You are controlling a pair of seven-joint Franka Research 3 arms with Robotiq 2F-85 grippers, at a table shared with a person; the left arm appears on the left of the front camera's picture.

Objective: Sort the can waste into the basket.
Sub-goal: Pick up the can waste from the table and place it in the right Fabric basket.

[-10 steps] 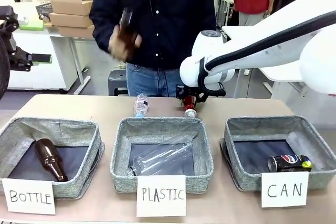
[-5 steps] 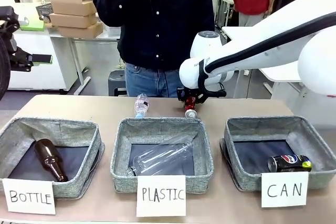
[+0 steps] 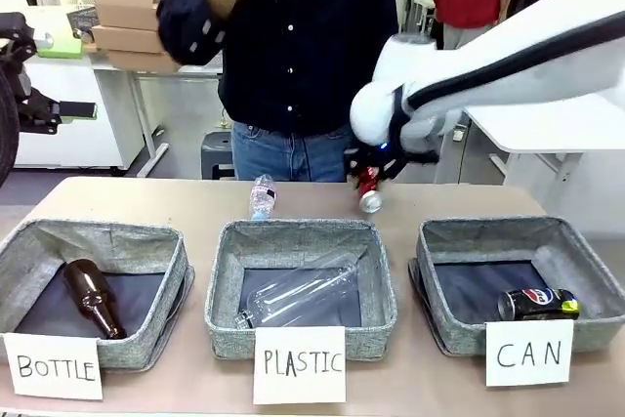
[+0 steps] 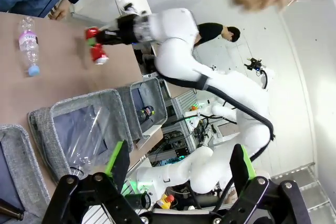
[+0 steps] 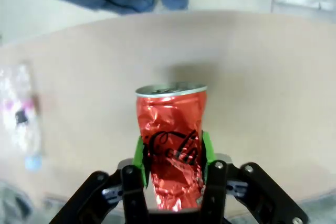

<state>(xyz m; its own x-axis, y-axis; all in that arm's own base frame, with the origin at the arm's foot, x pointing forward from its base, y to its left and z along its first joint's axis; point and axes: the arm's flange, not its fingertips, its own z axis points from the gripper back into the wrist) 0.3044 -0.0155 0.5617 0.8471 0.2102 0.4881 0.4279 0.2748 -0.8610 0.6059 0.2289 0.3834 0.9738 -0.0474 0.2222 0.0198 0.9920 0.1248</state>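
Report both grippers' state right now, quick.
Left gripper: open, jaws wide, holding nothing.
Right gripper: closed, holding the red can.

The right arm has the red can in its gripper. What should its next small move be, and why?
Probably carry it toward the robot's right and nearer, until it is over the CAN basket. The right gripper is shut on the crumpled red can, held up beyond the PLASTIC basket, not yet over its target. The black can already lies there.
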